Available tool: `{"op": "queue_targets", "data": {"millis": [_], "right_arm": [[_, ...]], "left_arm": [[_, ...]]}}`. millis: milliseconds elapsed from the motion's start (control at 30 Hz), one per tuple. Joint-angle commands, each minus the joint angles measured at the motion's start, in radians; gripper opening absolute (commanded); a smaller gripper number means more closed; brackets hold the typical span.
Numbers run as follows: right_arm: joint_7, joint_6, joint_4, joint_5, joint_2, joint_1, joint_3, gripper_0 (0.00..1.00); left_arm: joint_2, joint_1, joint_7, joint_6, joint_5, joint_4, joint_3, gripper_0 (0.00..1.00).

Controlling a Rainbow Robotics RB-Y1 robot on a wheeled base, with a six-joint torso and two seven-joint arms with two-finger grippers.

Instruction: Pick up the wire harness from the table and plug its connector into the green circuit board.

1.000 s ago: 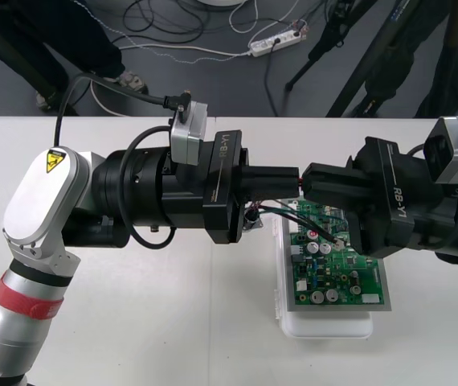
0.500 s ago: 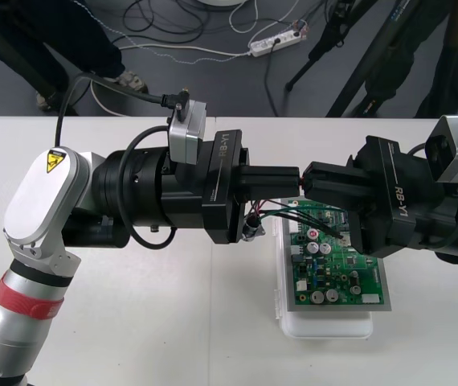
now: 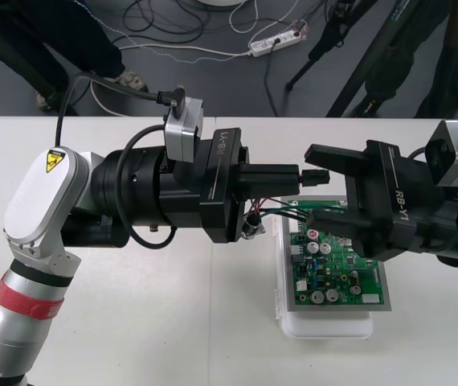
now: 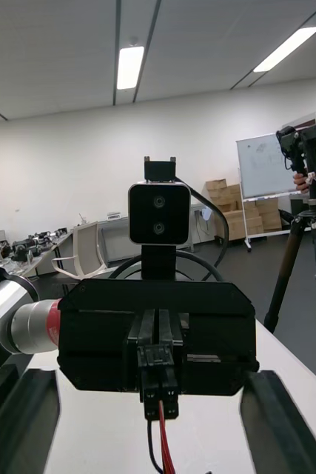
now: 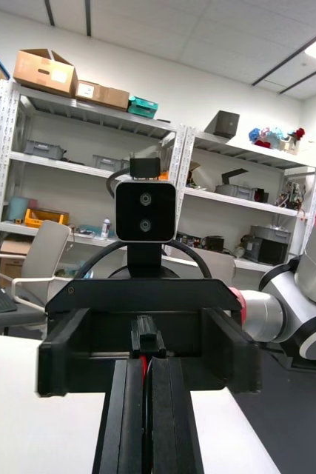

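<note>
Wire harness point(image 3: 284, 211), blocky plug point(image 4: 158, 370), left end effector point(image 3: 297, 173)

**Crowded far end, open near side**

The left pincer point(image 3: 297, 174), clamped on the wires just behind the plug point(image 3: 316, 174), met the spread right pincer point(image 3: 317, 185) above the circuit board's point(image 3: 337, 273) far edge, with the wires point(image 3: 287, 211) slung beneath. The board's near half and the worktop point(image 3: 173, 322) in front lay unobstructed.

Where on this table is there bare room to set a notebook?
Bare table lies near the front edge, left of the green circuit board, and right of it. Crowded: over the board's far end, where left gripper, right gripper and harness meet.
</note>
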State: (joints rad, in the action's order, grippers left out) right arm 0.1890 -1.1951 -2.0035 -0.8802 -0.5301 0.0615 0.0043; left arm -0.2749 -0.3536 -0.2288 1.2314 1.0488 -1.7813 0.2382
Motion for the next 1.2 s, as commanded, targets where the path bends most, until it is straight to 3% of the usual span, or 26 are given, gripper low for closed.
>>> {"op": "queue_targets", "data": {"millis": [33, 533, 900, 1200], "right_arm": [[-0.026, -0.021, -0.037, 0.015, -0.064, -0.029, 0.0, 1.0], [-0.026, -0.12, -0.003, -0.01, -0.146, -0.071, -0.059, 1.0], [0.009, -0.343, 0.035, -0.267, -0.153, -0.068, -0.222, 1.0], [0.04, -0.376, 0.034, -0.445, -0.192, -0.065, -0.325, 1.0]], "left_arm": [[0.011, -0.038, -0.041, -0.041, -0.027, -0.009, 0.016, 0.0], [-0.144, -0.015, -0.014, -0.035, -0.096, -0.009, -0.016, 0.0], [-0.241, 0.047, -0.012, -0.035, -0.098, -0.009, -0.077, 0.0], [-0.242, 0.082, 0.009, -0.001, -0.099, 0.059, -0.088, 0.0]]}}
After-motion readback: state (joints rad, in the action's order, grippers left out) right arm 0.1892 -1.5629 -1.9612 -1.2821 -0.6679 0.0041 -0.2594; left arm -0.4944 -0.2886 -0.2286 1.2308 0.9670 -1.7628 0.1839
